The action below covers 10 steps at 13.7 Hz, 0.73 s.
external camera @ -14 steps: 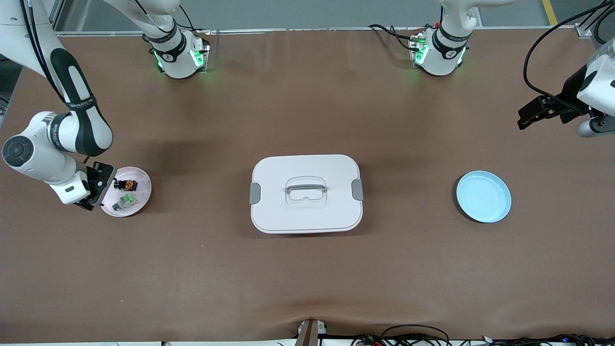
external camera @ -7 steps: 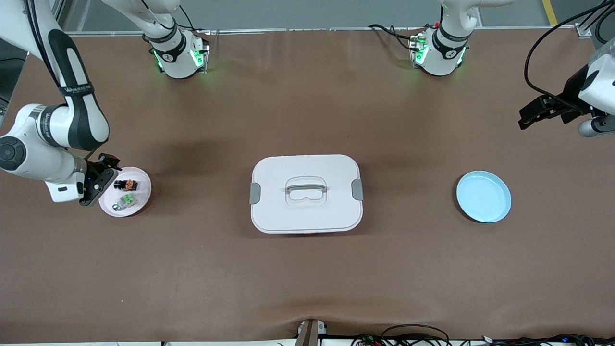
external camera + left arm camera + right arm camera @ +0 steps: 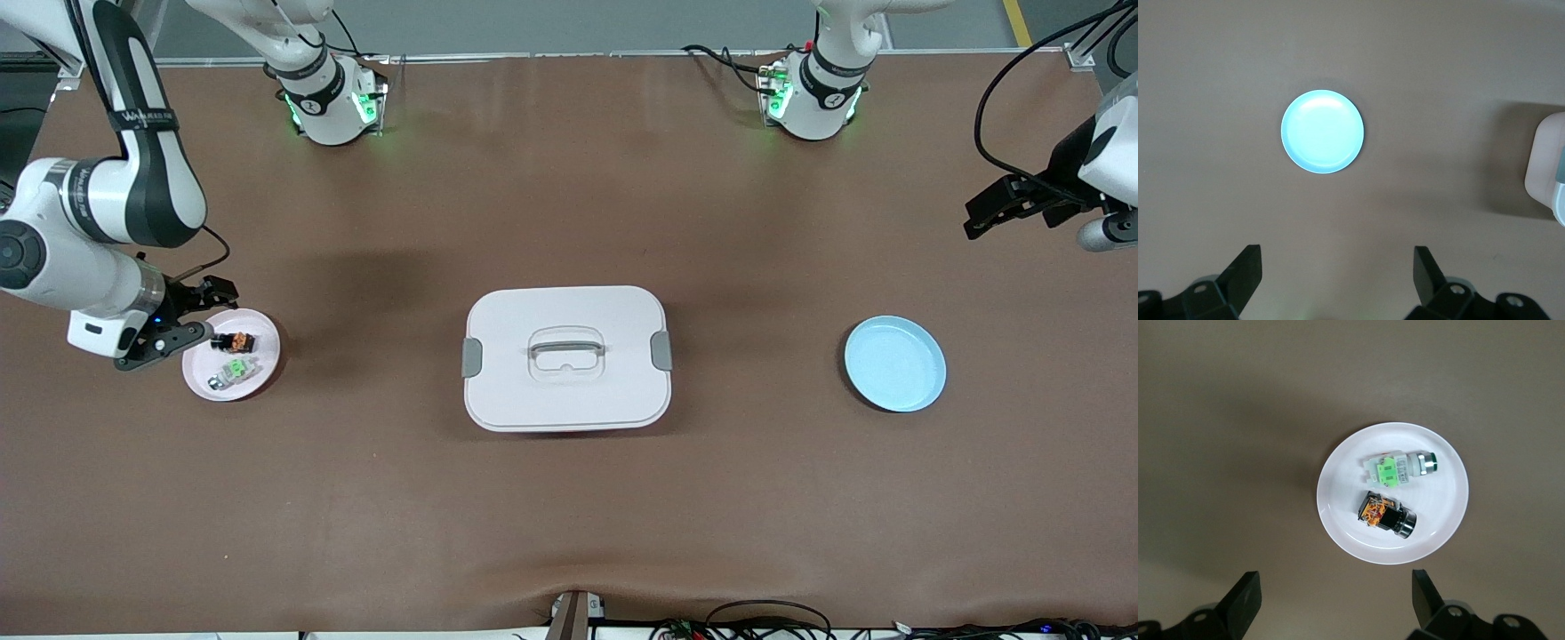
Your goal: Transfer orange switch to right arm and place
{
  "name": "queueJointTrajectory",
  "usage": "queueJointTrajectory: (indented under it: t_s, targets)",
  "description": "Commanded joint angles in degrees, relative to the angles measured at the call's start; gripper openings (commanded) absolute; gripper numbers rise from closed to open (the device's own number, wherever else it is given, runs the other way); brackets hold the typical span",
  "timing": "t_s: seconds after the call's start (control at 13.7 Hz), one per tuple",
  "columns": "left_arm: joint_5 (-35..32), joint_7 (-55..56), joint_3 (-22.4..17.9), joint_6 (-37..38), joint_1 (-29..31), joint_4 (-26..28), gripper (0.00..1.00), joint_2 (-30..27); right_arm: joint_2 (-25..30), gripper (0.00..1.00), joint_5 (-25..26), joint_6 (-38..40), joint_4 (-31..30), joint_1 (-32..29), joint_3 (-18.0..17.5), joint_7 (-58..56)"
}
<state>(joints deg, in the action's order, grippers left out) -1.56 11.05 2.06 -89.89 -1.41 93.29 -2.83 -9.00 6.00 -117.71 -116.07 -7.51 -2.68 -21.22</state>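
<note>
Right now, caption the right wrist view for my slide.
Open right gripper above white plate holding orange switch and green-topped part.
</note>
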Motion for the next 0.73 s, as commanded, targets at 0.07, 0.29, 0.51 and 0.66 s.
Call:
queueJointTrajectory:
  t_s: [0.07,0.29,0.51,0.66]
  targets:
    - [0.9,-1.3,-0.1,1.0,0.2,-0.5,1.0,-0.3,6.0,1.0,0.6,0.6,-1.3,1.0,-0.4,21.8]
    - [0.9,-1.4,0.0,1.0,0.3,-0.5,1.0,-0.4,9.4,1.0,0.6,2.8,-2.4,1.8,-0.4,24.9]
    - [0.9,-1.6,0.1,2.3,0.1,-0.5,1.0,-0.9,13.6,1.0,0.6,11.0,-2.5,1.9,-0.3,24.6]
    - [0.9,-2.3,0.3,2.3,0.1,-0.6,1.0,-0.9,16.0,1.0,0.6,11.6,-2.3,1.9,-0.2,24.5]
